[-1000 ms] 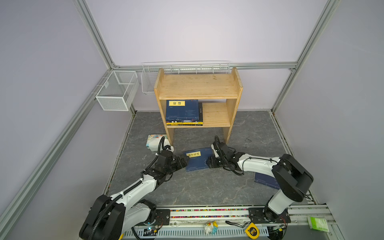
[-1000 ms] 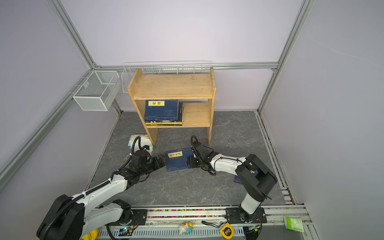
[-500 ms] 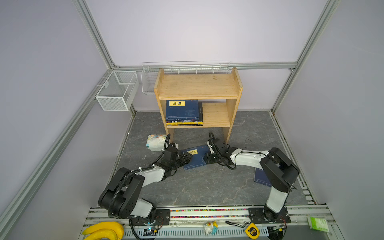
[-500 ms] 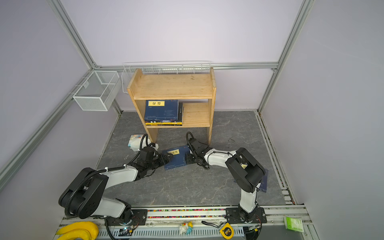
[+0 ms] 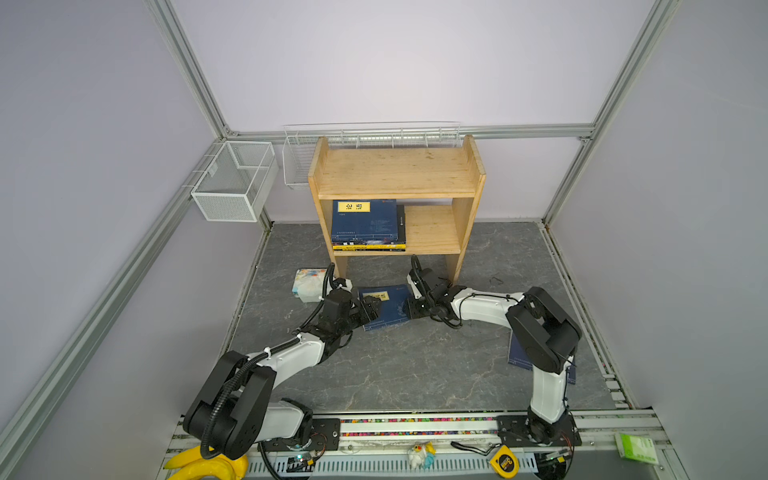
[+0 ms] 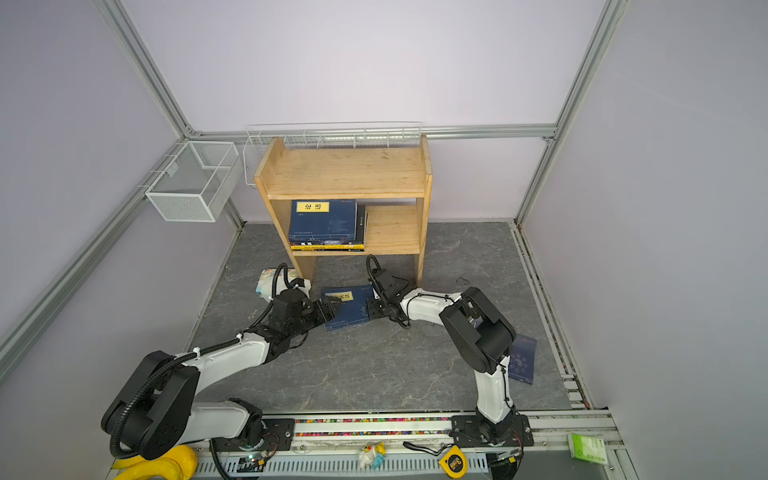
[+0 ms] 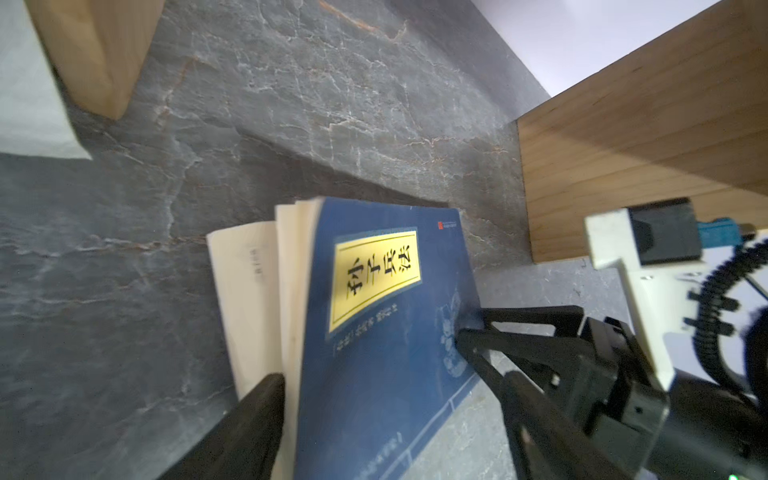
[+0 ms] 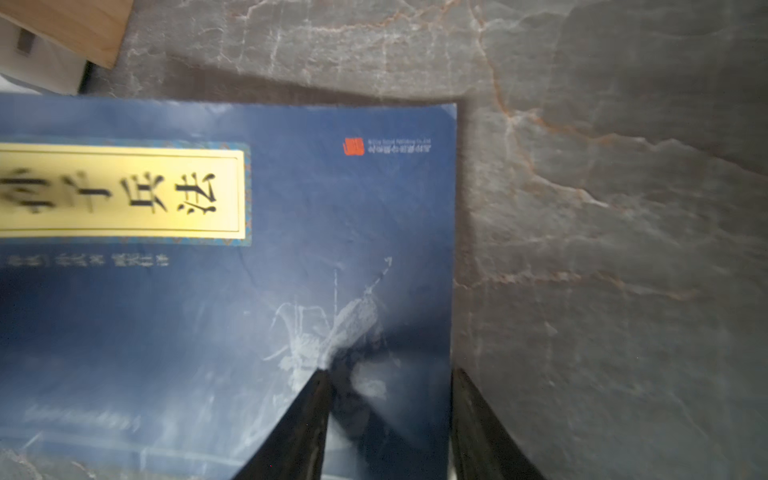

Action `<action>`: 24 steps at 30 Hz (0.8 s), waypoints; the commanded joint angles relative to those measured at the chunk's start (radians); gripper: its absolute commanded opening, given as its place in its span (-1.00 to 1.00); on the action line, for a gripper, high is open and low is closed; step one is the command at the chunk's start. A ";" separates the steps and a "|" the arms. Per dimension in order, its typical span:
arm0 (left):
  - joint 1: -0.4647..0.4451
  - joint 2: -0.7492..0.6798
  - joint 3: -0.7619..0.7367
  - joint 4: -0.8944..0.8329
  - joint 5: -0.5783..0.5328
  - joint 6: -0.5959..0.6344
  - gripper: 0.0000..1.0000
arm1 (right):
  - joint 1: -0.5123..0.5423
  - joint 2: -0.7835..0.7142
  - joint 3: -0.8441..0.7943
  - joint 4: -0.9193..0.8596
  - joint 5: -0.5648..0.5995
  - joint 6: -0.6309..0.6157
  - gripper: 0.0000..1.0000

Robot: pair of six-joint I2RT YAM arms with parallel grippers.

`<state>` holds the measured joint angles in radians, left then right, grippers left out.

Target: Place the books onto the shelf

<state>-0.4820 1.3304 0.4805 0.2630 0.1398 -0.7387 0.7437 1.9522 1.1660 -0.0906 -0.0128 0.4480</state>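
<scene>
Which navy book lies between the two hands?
The navy book on the floor before the shelf; a second book lies by the right arm, and a stack sits shelved.

Pale lilac walls, aluminium frame posts at corners. Dark grey marbled counter. Wooden shelf against far wall; white mesh basket hung far left.

Seen: floral pkt, mesh basket, tape measure.

Centre floor: navy book, yellow title label, face up before the shelf, left pages fanned.
Lower shelf, left: stack of books, navy topmost, yellow lowest.
Near right floor: another navy book, partly hidden.
</scene>
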 commanded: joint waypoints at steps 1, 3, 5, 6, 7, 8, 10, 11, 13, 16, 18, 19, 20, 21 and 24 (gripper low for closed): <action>-0.009 0.001 0.040 -0.009 0.067 0.044 0.59 | 0.016 0.068 -0.004 -0.038 -0.088 -0.020 -0.06; -0.009 0.012 0.057 -0.031 0.076 0.063 0.58 | 0.016 0.076 0.003 -0.040 -0.088 -0.022 -0.08; -0.010 0.023 0.067 -0.041 0.078 0.070 0.56 | 0.016 0.081 0.007 -0.041 -0.090 -0.021 -0.08; -0.009 0.028 0.069 -0.034 0.084 0.074 0.54 | 0.016 0.081 0.007 -0.040 -0.090 -0.022 -0.09; -0.009 0.032 0.067 -0.027 0.086 0.076 0.53 | 0.016 0.082 0.008 -0.040 -0.089 -0.022 -0.09; -0.009 0.035 0.067 -0.024 0.082 0.078 0.52 | 0.016 0.081 0.008 -0.040 -0.090 -0.023 -0.09; -0.009 0.043 0.067 -0.018 0.073 0.093 0.48 | 0.015 0.082 0.009 -0.043 -0.092 -0.026 -0.09; -0.010 0.046 0.068 -0.019 0.067 0.105 0.46 | 0.013 0.082 0.010 -0.043 -0.097 -0.028 -0.10; -0.009 0.053 0.069 -0.026 0.043 0.128 0.39 | 0.011 0.083 0.012 -0.040 -0.107 -0.030 -0.10; -0.009 0.065 0.075 -0.028 0.025 0.153 0.31 | 0.000 0.083 0.008 -0.022 -0.144 -0.022 -0.11; -0.009 0.072 0.084 -0.030 0.018 0.157 0.22 | -0.006 0.078 0.004 -0.010 -0.168 -0.014 -0.12; -0.009 0.073 0.089 -0.034 0.016 0.158 0.14 | -0.009 0.072 0.006 -0.011 -0.178 -0.012 -0.15; -0.009 0.071 0.092 -0.035 0.013 0.159 0.08 | -0.010 0.066 0.006 -0.012 -0.182 -0.010 -0.15; -0.009 0.064 0.095 -0.040 0.007 0.159 -0.01 | -0.012 0.056 0.006 -0.012 -0.182 -0.011 -0.15; -0.009 0.035 0.092 -0.046 0.000 0.160 -0.28 | -0.020 0.032 0.008 -0.014 -0.187 -0.010 -0.15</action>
<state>-0.4774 1.3911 0.5304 0.1802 0.0940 -0.5873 0.7101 1.9770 1.1908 -0.0765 -0.0990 0.4339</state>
